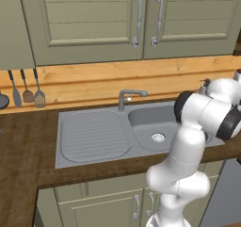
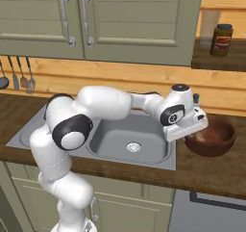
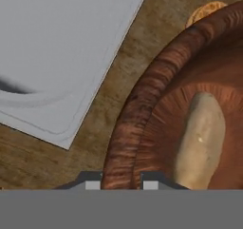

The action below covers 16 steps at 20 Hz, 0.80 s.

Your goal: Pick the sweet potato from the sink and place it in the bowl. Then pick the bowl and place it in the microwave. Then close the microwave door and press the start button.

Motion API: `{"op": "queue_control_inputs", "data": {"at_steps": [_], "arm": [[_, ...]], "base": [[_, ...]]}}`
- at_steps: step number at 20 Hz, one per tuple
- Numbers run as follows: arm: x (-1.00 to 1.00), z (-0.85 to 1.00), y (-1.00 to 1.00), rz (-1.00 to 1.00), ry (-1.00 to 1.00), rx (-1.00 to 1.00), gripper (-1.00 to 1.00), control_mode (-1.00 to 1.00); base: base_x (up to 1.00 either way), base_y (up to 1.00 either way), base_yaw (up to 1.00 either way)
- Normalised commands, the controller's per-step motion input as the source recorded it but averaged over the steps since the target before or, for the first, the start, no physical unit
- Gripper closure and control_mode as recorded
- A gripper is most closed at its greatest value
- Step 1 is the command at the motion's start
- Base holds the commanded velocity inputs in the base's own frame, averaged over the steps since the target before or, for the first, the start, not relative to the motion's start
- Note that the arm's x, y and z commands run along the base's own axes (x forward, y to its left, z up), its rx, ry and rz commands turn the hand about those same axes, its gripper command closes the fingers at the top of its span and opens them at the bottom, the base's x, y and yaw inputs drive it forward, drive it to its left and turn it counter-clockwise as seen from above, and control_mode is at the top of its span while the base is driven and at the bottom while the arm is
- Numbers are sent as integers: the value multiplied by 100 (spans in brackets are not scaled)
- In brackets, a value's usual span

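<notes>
The pale, tapered sweet potato (image 3: 199, 140) already lies inside the round, dark reddish-brown wooden bowl (image 3: 137, 123), which stands on the brown wooden counter (image 3: 118, 76) just beside the grey steel sink (image 3: 61, 57). The two-finger gripper (image 3: 122, 183) has its fingers on either side of the bowl's rim, seemingly clamped on it. So the bowl pick-up is in hand; next it must be lifted level toward the microwave.

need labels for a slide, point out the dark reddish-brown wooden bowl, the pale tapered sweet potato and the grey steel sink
dark reddish-brown wooden bowl (image 3: 137, 109), hand view, left rim
pale tapered sweet potato (image 3: 201, 138), hand view, middle
grey steel sink (image 1: 94, 136), left base view, ribbed draining board
</notes>
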Motion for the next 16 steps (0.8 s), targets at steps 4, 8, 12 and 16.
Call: {"op": "queue_control_inputs", "data": {"at_steps": [4,8,12,16], "arm": [[-28,62,0,41,14,0,100,-100],[-63,53,21,31,-10,2,100,-100],[-62,51,49,26,-20,3,100,-100],[-45,52,66,31,-5,1,100,-100]], "base": [[0,0,0],[0,0,0],[0,0,0],[0,0,0]]}}
